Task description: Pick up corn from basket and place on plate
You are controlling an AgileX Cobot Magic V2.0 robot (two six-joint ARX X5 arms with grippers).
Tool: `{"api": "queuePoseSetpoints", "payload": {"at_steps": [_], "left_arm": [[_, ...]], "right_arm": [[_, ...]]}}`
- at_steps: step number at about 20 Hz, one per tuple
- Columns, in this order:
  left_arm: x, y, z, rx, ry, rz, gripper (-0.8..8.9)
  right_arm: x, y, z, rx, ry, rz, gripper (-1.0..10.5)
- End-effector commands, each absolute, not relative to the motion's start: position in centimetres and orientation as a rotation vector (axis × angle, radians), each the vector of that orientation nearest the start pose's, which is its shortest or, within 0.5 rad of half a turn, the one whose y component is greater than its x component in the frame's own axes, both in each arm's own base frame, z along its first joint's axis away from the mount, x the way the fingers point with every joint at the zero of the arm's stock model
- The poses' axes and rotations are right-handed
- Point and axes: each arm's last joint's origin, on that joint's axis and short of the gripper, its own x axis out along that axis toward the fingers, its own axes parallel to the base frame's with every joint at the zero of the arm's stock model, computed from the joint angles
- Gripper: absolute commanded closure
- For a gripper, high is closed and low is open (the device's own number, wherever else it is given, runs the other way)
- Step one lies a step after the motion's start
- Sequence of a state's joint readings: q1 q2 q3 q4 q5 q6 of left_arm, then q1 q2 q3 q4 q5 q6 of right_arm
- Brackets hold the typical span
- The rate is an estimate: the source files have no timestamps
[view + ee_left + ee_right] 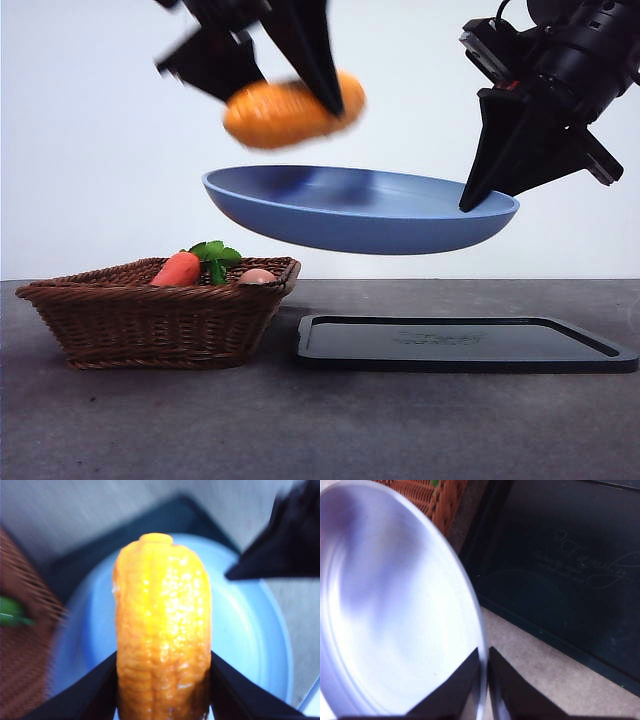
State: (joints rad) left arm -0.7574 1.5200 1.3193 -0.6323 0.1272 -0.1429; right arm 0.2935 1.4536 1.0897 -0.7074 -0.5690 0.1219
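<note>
Upper centre of the frame, the left pincer (pixel 300 75) clenches the corn (pixel 293 110) above the plate (pixel 360 210), whose rim the right pincer (pixel 470 200) grips at right.

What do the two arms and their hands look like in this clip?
Both are black. The left hand ends in flat, wedge-shaped fingers that taper to points; in its wrist view they are matte and unmarked. The right hand has the same pointed black fingers below a bulkier black wrist block, where a small red patch and a black cable loop show. No sleeves or readable markings.
</note>
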Motion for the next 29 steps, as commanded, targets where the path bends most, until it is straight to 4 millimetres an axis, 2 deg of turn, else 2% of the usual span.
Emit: {"api": "queuePoseSetpoints", "payload": {"at_steps": [1, 3, 6, 10, 16, 18, 24, 29], "left_arm": [[23.6, -24.4, 29.1, 0.187, 0.886, -0.807, 6.45], [23.7, -25.4, 27.8, 0.213, 0.924, -0.816, 6.42], [23.5, -26.3, 26.6, 0.239, 0.961, -0.830, 5.59], [22.8, -27.0, 26.5, 0.256, 0.960, -0.851, 4.92], [22.4, -26.8, 26.6, 0.270, 0.990, -0.848, 4.31], [22.3, -26.7, 27.3, 0.267, 0.983, -0.850, 4.30], [22.1, -26.4, 31.5, 0.269, 0.923, -0.874, 4.20], [21.9, -26.1, 34.3, 0.277, 0.880, -0.891, 4.20]], "right_arm": [[27.1, 9.9, 25.7, 0.268, 1.131, 0.719, 9.5], [27.1, 9.9, 25.7, 0.268, 1.131, 0.718, 9.5], [27.1, 9.9, 25.7, 0.264, 1.130, 0.720, 9.5], [27.1, 9.9, 25.7, 0.263, 1.129, 0.720, 9.5], [27.1, 9.9, 25.7, 0.260, 1.129, 0.721, 9.5], [27.1, 9.9, 25.7, 0.259, 1.129, 0.721, 9.5], [27.0, 9.9, 25.7, 0.257, 1.133, 0.720, 9.5], [27.1, 9.5, 25.7, 0.266, 1.132, 0.706, 9.5]]}}
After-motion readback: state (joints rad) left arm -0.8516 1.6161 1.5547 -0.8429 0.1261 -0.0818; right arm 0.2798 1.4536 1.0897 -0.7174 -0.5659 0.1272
